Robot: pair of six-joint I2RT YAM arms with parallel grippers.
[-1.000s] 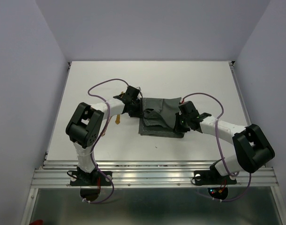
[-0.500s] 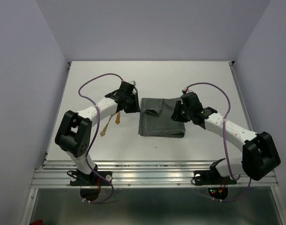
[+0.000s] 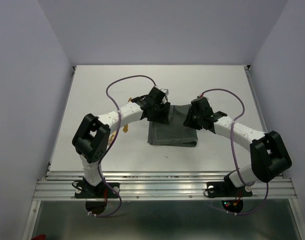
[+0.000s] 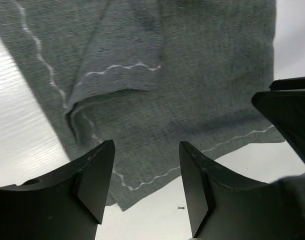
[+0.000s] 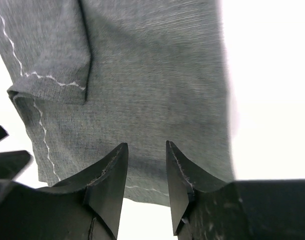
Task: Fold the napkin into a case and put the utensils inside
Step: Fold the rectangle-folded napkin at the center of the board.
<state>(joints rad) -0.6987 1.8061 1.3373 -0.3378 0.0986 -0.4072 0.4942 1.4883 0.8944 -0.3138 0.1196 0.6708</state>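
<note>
**Folding stage, overhead and wrist views.** The napkin (image 3: 173, 131), a dark grey cloth with a pale stitched hem, lies folded into a roughly square, layered packet at the middle of the white table (image 3: 217, 85). Its near and left edges lie flat and straight. A smaller flap (image 4: 120, 55) is turned over onto the upper layer at the far-left part, and its hem shows as a wavy pale seam. The left gripper (image 3: 160, 111) hovers over the far-left corner of the napkin. In the left wrist view its fingers (image 4: 92, 182) stand wide apart, with only cloth and table visible in the gap, so this claw is open and grips nothing. The right gripper (image 3: 193, 118) is poised over the far-right part of the napkin, near its right edge. The right wrist view shows its fingers (image 5: 108, 182) parted by a narrower gap, again with nothing clasped between them. Whether either pair of fingertips touches the cloth cannot be told. The two grippers are near each other, and each appears at the margin of the other's wrist view. Of the utensils (image 3: 126, 128), only some orange-brown parts show. They lie on the table left of the napkin, on both sides of the left arm (image 3: 117, 114) and apart from the cloth; the rest is hidden under that arm.
</note>
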